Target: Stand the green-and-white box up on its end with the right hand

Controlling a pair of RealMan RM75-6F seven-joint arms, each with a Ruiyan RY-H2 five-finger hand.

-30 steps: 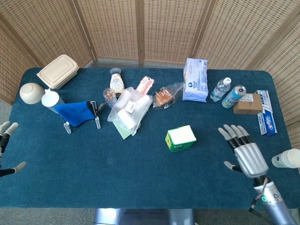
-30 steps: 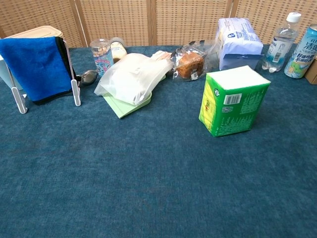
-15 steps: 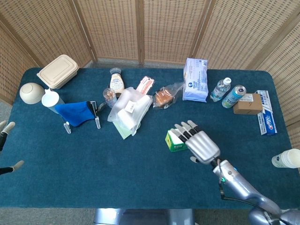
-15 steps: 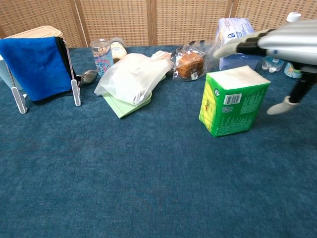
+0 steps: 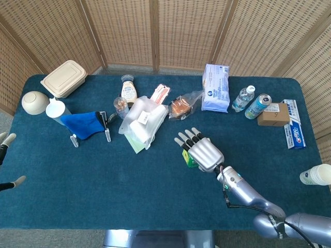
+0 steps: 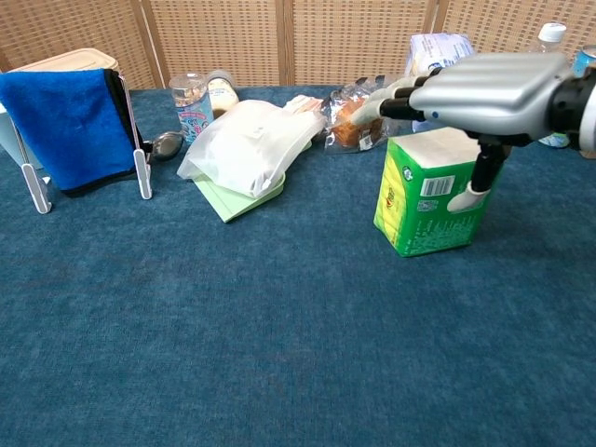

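Observation:
The green-and-white box (image 6: 421, 207) lies on the blue table just right of centre, its white face up. In the head view only a green sliver of the box (image 5: 187, 158) shows under my right hand (image 5: 202, 152). That hand (image 6: 484, 86) hovers flat just above the box, fingers stretched toward the far left. Its thumb hangs down against the box's near right side, and nothing is gripped. My left hand (image 5: 4, 142) sits at the table's far left edge with its fingers apart and empty.
A white plastic bag (image 5: 142, 121) and a bread packet (image 5: 181, 106) lie just beyond the box. A blue cloth on a rack (image 5: 85, 124) stands to the left. A wipes pack (image 5: 215, 88), bottle (image 5: 243, 98) and can (image 5: 257, 106) stand at back right.
My right hand has swept left from the table's right side to above the box, and its thumb now hangs at the box's side. The box has not moved.

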